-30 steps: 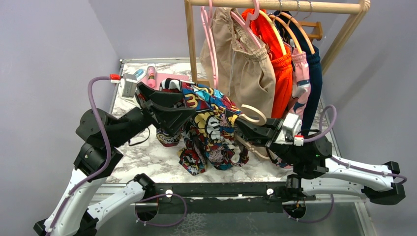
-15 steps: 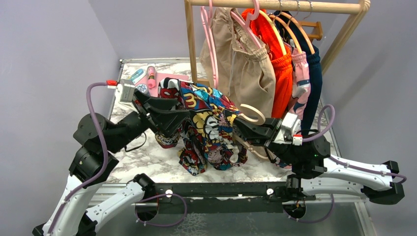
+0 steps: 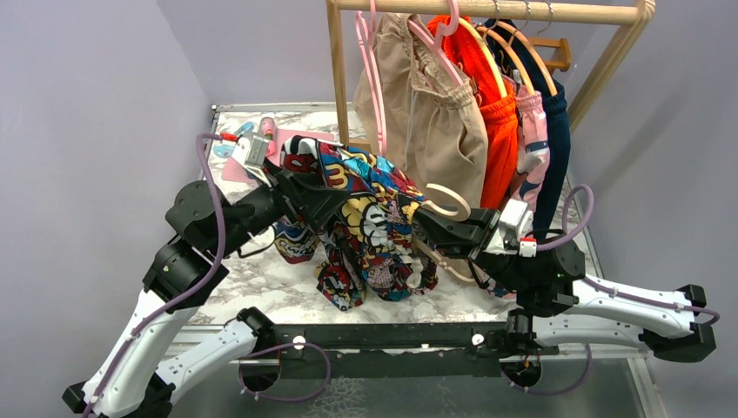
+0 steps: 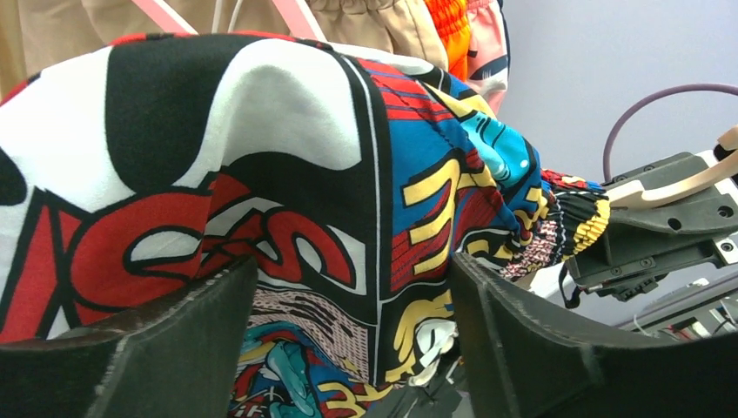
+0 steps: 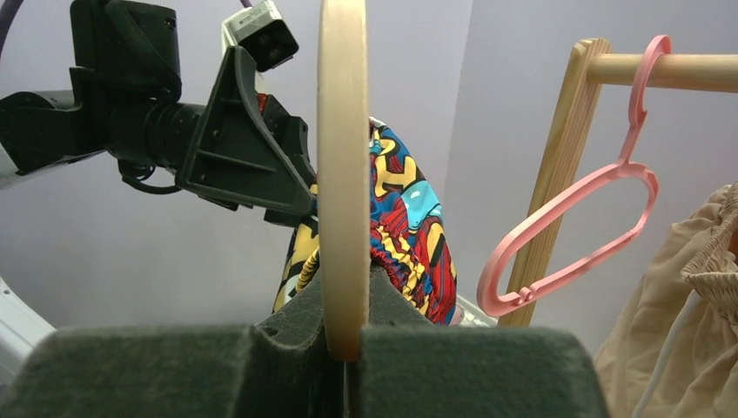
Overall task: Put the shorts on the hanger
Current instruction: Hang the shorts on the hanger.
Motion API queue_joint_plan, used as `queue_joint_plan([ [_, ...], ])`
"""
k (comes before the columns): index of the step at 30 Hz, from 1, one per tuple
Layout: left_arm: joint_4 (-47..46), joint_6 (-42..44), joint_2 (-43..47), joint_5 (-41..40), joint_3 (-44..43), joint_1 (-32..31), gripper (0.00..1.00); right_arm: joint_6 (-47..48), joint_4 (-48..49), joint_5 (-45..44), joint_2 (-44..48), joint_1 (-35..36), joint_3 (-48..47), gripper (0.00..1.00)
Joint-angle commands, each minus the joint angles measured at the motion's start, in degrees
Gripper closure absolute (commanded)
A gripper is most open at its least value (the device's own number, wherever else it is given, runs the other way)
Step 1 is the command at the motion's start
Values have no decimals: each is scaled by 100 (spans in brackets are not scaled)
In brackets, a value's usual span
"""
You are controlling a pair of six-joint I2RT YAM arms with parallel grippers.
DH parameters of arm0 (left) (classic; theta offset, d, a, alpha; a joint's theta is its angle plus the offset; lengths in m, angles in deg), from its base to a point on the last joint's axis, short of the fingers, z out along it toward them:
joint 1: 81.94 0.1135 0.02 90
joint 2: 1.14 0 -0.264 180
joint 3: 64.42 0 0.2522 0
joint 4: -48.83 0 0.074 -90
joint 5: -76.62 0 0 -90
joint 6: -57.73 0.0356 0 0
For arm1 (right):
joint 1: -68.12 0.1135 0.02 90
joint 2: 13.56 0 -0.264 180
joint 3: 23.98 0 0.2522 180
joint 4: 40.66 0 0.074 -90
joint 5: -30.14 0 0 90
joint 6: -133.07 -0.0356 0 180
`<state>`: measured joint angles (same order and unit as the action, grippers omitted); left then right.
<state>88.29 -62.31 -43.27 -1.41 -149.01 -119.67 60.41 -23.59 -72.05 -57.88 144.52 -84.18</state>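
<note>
While right gripper clamps the hanger: jaws closed on the cream frame, seen edge-on between the pads. It acts as the fixture and holds the frame up so cloth can hang free.
hanger: in front of the rack, below its bar. The hook loop pokes out toward the clothes hung there. Most of the frame is hidden under cloth.
shorts: comic print, bunched over the hanger in front of the rack, just left of the beige shorts hung on it. The lower edge drops toward the table; cannot tell if it touches.
left gripper: jaws wide apart, nothing pinched. The fingers straddle a fold of the shorts, in front of the rack's left post.
why split: one arm fixes the frame and the other is free to work the cloth along it.
step (judgement): seating and spreading the shorts. They are on the hanger but lumpy, with the gathered waistband crowded up by the right gripper.
next (judgement): left gripper nips that fold and holds it briefly.
risk (judgement): loose cloth could slide off the frame, or a hard tug could twist the hanger in the pads.
</note>
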Motion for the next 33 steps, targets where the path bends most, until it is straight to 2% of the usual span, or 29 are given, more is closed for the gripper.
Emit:
queue_joint_plan([
  [1, -356, -170, 1, 45, 146, -14, 26, -92, 538, -12, 25, -11, -48, 99],
  [2, -395, -181, -5, 84, 183, -19, 33, -91, 545, -8, 7, -11, -49, 99],
  [5, -478, -249, 17, 145, 269, -14, 76, -99, 563, -18, -22, -6, -31, 99],
  [8, -583, -261, 83, 238, 285, -14, 98, -91, 593, -50, -54, -11, -18, 99],
  [20, -1032, -690, 224, 1376, 549, -11, 100, -31, 1320, -302, -246, -10, 52, 99],
  [33, -1067, -733, 564, 1882, 1017, -12, 100, 26, 1745, -370, -759, -11, -147, 99],
])
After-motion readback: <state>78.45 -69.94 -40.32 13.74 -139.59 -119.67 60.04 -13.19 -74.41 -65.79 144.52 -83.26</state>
